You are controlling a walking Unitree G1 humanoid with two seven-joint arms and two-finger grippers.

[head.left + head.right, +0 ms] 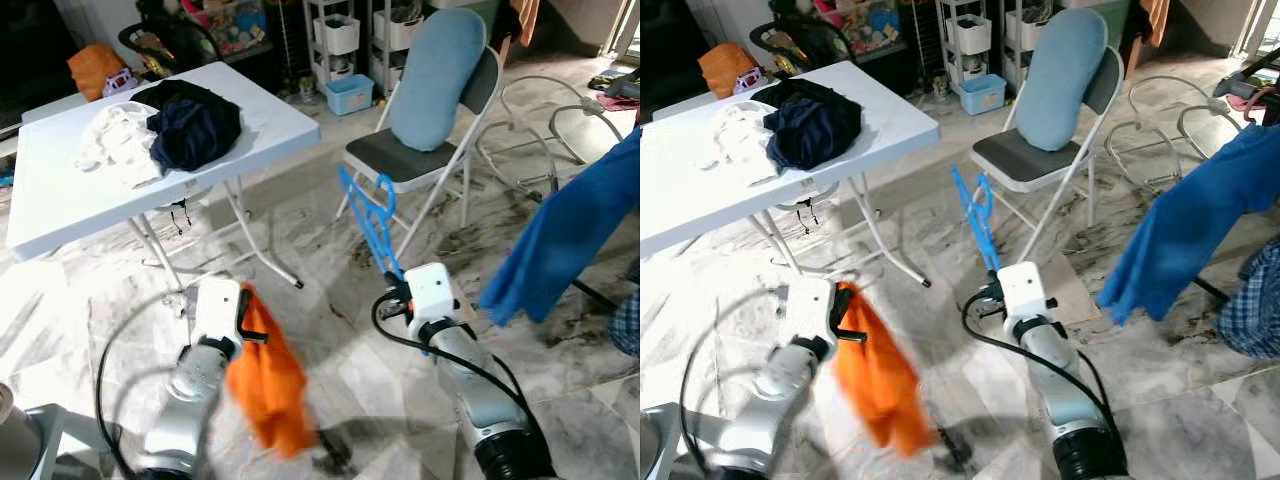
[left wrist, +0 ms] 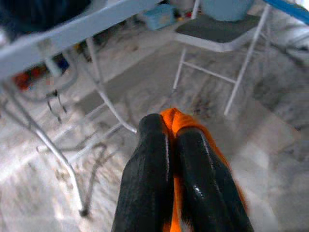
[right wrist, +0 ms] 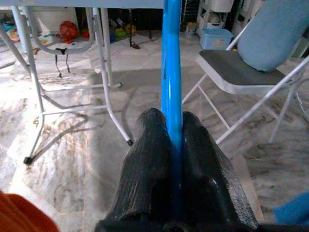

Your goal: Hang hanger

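Item, right gripper [image 3: 175,140]: both black fingers pressed tight on the blue hanger [image 1: 372,218], which rises from the fingertips toward 11 o'clock in the head views, in front of the folding chair [image 1: 420,160].

Item, left gripper [image 2: 169,145]: fingers closed flat together on an orange cloth [image 1: 268,375], which hangs loose below the wrist, over the marble floor [image 1: 330,300].

Item, white folding table [image 1: 60,215], at 10 o'clock: carries a white garment [image 1: 118,140] and a dark navy garment [image 1: 195,130], both heaped.

Item, blue garment [image 1: 560,240], at 3 o'clock: draped from above; what bears it lies out of frame.

Item, light blue cushion [image 1: 435,75]: leaning on the chair back.

Status, as judged: hanger secured in hand, so the pick-up is done. The hanger is bare, with the cloth held apart from it. No rail or hook can be made out, so carrying and hanging remain.
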